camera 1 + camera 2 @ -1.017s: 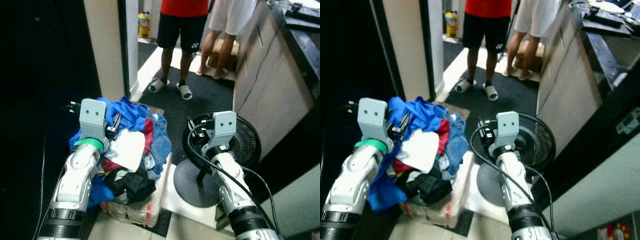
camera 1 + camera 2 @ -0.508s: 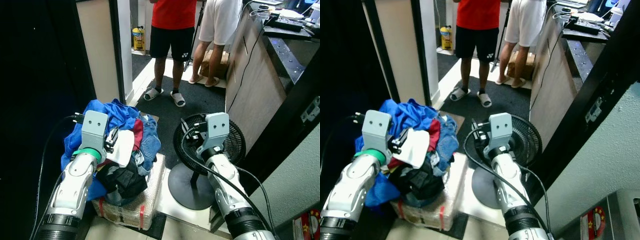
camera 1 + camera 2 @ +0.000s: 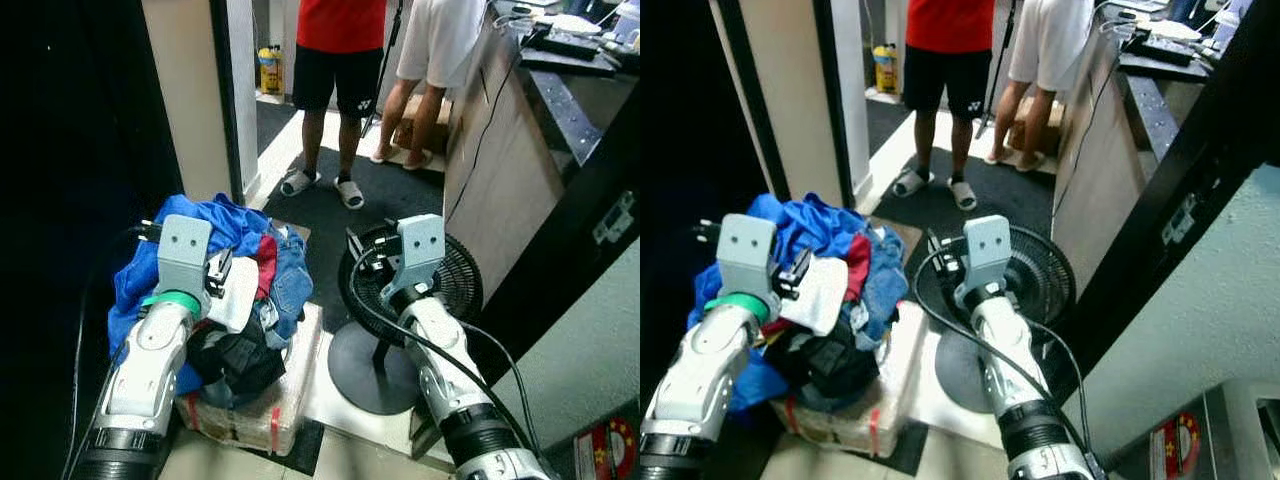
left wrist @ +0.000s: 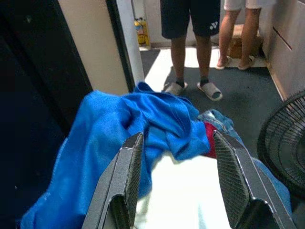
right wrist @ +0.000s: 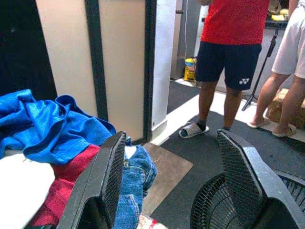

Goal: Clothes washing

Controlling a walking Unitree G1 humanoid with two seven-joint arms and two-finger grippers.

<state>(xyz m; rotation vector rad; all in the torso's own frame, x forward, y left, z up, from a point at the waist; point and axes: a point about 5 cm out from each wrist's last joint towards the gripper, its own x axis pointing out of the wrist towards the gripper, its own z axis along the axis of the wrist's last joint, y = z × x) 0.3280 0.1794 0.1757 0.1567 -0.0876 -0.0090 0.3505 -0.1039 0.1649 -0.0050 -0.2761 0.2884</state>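
1. The heap of clothes (image 3: 235, 290) sits on a plastic-wrapped box (image 3: 255, 405) on the floor, beside the doorway's dark frame, and our left arm rises right in front of it. We count at least five pieces: a blue garment (image 4: 119, 129) on top, a white one (image 3: 238, 290), a red one (image 3: 266, 262), a denim one (image 3: 292, 285) and a black one (image 3: 240, 360).
2. Our left gripper (image 4: 178, 183) is raised over the white and blue cloth; its two fingers stand spread, with nothing pinched between them.
3. Our right gripper (image 5: 183, 179) hangs beside the heap, above one standing fan (image 3: 455, 285); its fingers are spread as well and hold nothing.
4. We judge the step to be the approach to the pile, with no garment yet lifted.
5. The next move calls for lowering the left gripper into the cloth and closing on a fold, keeping the right arm away from the fan's grille.
6. Two people (image 3: 340, 60) stand beyond on the dark mat (image 3: 390, 200), well apart from the pile.
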